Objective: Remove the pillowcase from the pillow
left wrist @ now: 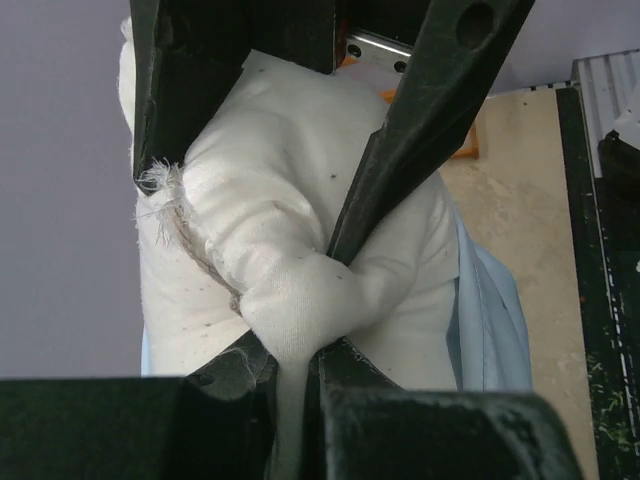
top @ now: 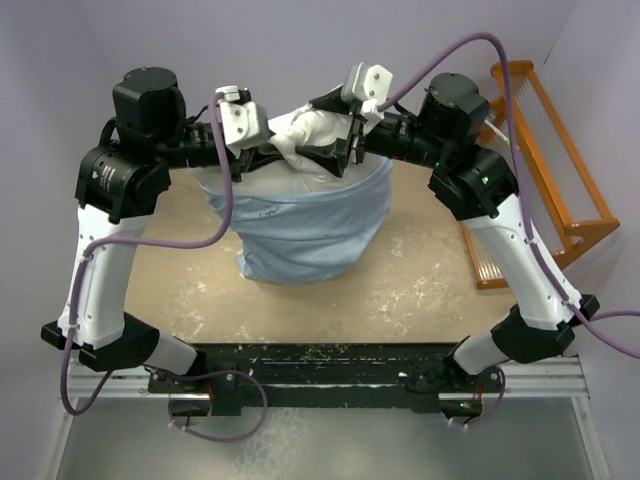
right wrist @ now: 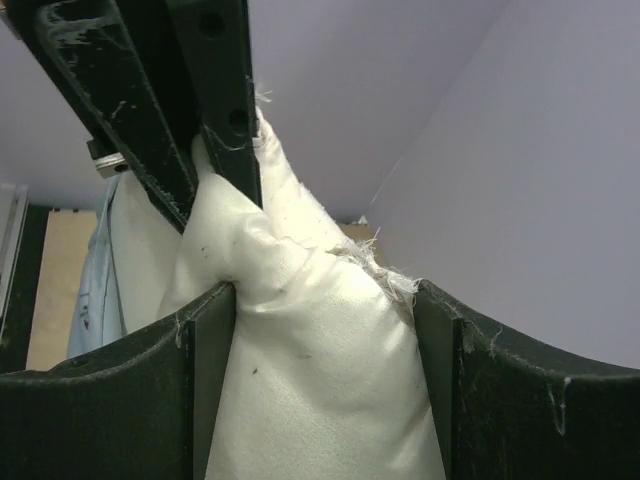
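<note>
Top external view has both arms up and meeting over the middle of the tabletop [top: 430,280]. The left gripper [top: 270,152] and right gripper [top: 345,145] are both on the exposed top end of the pillow [top: 312,130]. Below them the pillowcase [top: 305,225] hangs as a pale blue sack around the pillow's lower part. Its mouth is open just under the grippers and its bottom end seems to reach the tabletop.

From the left wrist, the left gripper is squeezed narrow, with a thin fold of white pillow fabric pinched between the jaws. From the right wrist, the right gripper's jaws stand further apart, with a fat bunched corner of the pillow between them. So only the left holds the pillow and neither holds the case.

By my reading this is the extraction step, partway done: the top of the pillow is out and the rest is inside the blue fabric. The next move looks like a choice. Either lift higher and let the case slide off under its own weight, or have the right gripper take the case's rim to drag it down. The frayed seam by the grips suggests a gentle pull.

The count: one pillow, one pillowcase, two grippers. One orange wooden rack [top: 545,150] stands at the far right, well apart from the work.
</note>
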### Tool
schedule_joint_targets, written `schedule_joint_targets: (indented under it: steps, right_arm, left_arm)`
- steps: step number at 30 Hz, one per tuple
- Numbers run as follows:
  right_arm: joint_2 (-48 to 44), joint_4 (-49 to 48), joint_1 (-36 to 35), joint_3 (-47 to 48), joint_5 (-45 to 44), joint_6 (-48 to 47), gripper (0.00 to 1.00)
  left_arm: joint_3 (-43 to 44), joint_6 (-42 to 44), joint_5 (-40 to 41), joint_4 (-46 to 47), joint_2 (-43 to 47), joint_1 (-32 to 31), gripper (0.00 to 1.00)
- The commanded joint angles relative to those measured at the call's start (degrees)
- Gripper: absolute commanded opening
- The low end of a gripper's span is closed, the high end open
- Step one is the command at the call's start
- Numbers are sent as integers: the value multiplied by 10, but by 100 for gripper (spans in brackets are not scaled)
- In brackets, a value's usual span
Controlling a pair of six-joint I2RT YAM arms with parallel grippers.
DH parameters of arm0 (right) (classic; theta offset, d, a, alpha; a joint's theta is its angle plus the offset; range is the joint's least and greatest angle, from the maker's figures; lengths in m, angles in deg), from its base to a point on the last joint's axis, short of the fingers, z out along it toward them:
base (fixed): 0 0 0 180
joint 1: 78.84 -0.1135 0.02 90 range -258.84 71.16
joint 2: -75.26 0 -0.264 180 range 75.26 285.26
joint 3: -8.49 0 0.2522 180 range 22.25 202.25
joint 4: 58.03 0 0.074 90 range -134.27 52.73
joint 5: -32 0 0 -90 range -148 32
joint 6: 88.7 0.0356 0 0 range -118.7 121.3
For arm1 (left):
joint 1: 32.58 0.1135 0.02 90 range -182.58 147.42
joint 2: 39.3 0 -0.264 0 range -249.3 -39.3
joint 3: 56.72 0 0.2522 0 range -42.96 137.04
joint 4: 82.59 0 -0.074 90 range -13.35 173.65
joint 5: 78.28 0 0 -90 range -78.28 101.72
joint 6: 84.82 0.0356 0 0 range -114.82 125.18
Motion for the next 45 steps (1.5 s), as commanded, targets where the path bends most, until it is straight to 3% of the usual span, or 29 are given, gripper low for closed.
schedule_joint_targets:
  steps: [1, 9, 17, 20, 21, 22, 24, 25, 26, 27, 31, 35, 40, 45]
  right_arm:
    - [-16, 98, -21, 39, -3, -67, 73]
    - [-45, 207, -27, -6, -67, -104, 73]
    - [7, 290, -76, -49, -283, -151, 72]
    - [17, 262, -79, -43, -304, -151, 62]
    - [14, 241, -79, -44, -313, -147, 54]
    - [9, 216, -79, -50, -324, -144, 46]
    - [-9, 154, -79, -70, -341, -112, 26]
    - [-17, 119, -78, -76, -346, -103, 13]
    - [-28, 78, -76, -84, -366, -99, 0]
    - [-42, 36, -74, -102, -382, -96, 0]
    - [-98, -118, -54, -163, -368, -73, 0]
    - [-133, -218, 11, -204, -303, 10, 0]
    - [-162, -303, 35, -251, -246, 50, 0]
    - [-159, -308, 36, -251, -236, 70, 0]
  left_arm:
    - [15, 15, -20, -47, -18, -21, 0]
    - [-1, 61, 1, -58, -2, -31, 0]
    - [32, 71, 1, -60, -5, -32, 0]
    - [36, 65, -1, -60, -3, -32, 0]
    - [34, 62, 2, -56, 1, -32, 4]
    - [31, 59, 5, -49, 6, -32, 17]
    - [16, 46, 24, -27, 23, -32, 69]
    - [6, 36, 33, -11, 34, -32, 82]
    - [-4, 26, 55, 3, 45, -31, 87]
    - [-12, 19, 73, 13, 56, -31, 89]
    - [-19, 5, 160, 34, 91, -31, 93]
    - [-37, 9, 252, 49, 134, -31, 93]
    - [-142, 34, 245, -4, 192, -31, 89]
    - [-264, 39, 262, 47, 225, -31, 83]
